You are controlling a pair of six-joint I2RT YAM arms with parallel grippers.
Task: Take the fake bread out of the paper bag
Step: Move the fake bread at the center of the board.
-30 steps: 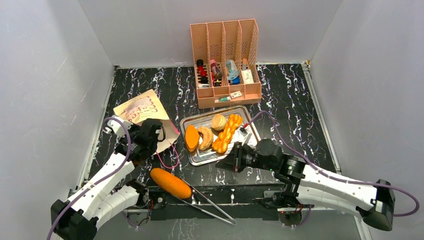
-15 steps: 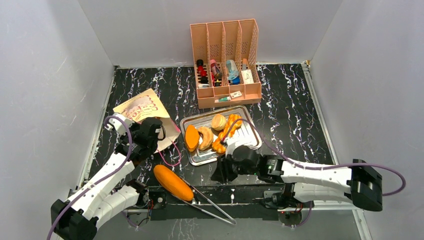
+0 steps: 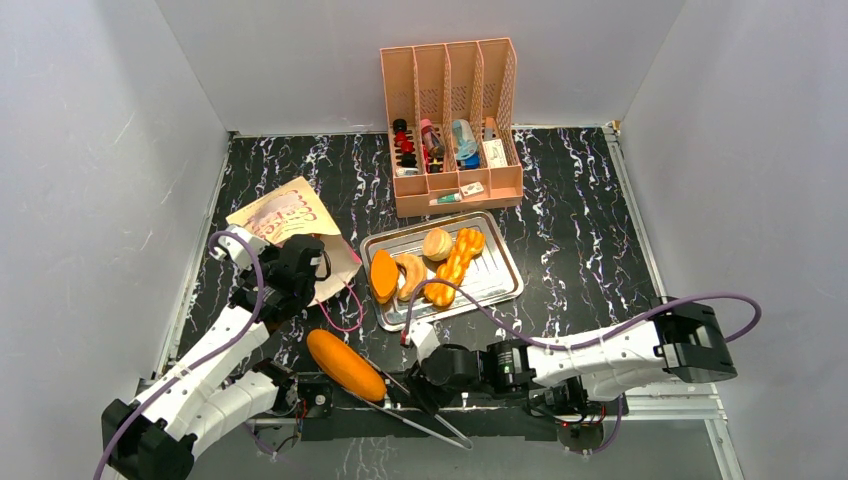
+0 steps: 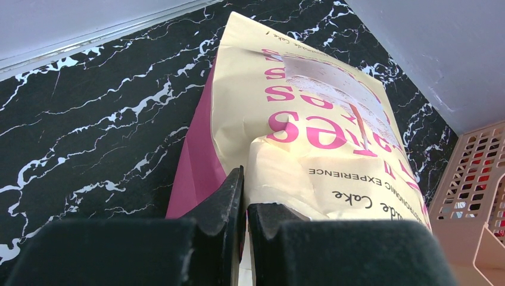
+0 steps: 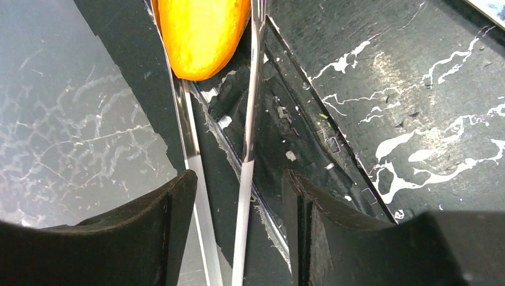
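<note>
The cream paper bag (image 3: 283, 215) with pink lettering stands tilted at the left of the table, and its pink side panel (image 4: 193, 173) shows in the left wrist view. My left gripper (image 3: 303, 254) (image 4: 245, 179) is shut on the bag's (image 4: 309, 107) near edge. A long orange fake loaf (image 3: 345, 365) (image 5: 199, 33) lies at the near edge between the tips of metal tongs (image 3: 425, 408) (image 5: 247, 119). My right gripper (image 3: 420, 388) (image 5: 238, 176) is open and straddles the tongs' two arms to the right of the loaf. I cannot see inside the bag.
A steel tray (image 3: 497, 277) in the middle holds several fake breads (image 3: 410, 275). Behind it stands a peach slotted organizer (image 3: 450, 120) with small items. Grey walls close in three sides. The tongs overhang the table's near edge.
My right arm swung from the tray down to the near edge, and its jaws opened around the tongs. The left gripper and the bag stayed still.
</note>
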